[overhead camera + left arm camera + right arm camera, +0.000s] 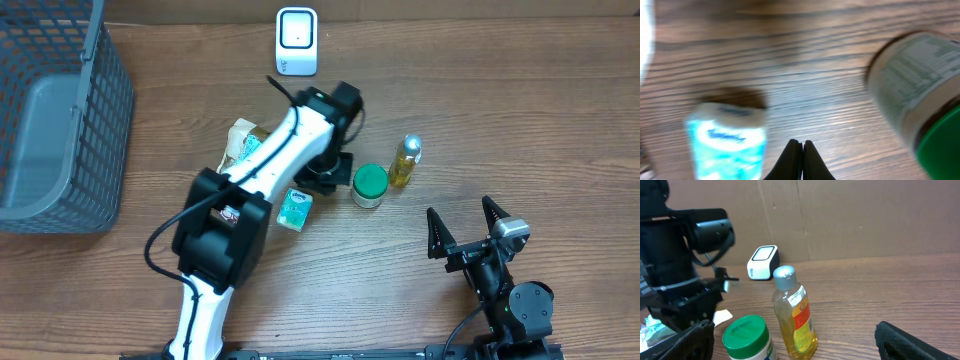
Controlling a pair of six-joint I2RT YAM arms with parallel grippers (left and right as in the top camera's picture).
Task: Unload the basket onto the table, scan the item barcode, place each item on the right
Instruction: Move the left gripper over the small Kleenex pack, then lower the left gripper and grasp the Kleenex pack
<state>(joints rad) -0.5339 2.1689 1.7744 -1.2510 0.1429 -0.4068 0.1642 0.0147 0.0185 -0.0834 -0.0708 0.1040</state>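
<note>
Left hand (801, 143) is low over the table (805, 75), fingers pinched tight together with nothing between them, so it's closed on air. On one side of it is the teal tissue packet (727, 140), on the other the green-lidded jar (912, 90). Both sit on the wood and neither is touched. No item is picked up yet, and I can't tell which one is the target.

By my read the whole scan lies ahead: grasp, carry, show the barcode to the white scanner (296, 41), well apart at the far edge. Right hand (463, 228) is parked, fingers spread, empty.

Writing? There's a blue script word on the packet, fine print on the jar and a red-and-yellow label on the yellow bottle (794, 315), none of it readable. No barcode shows.
</note>
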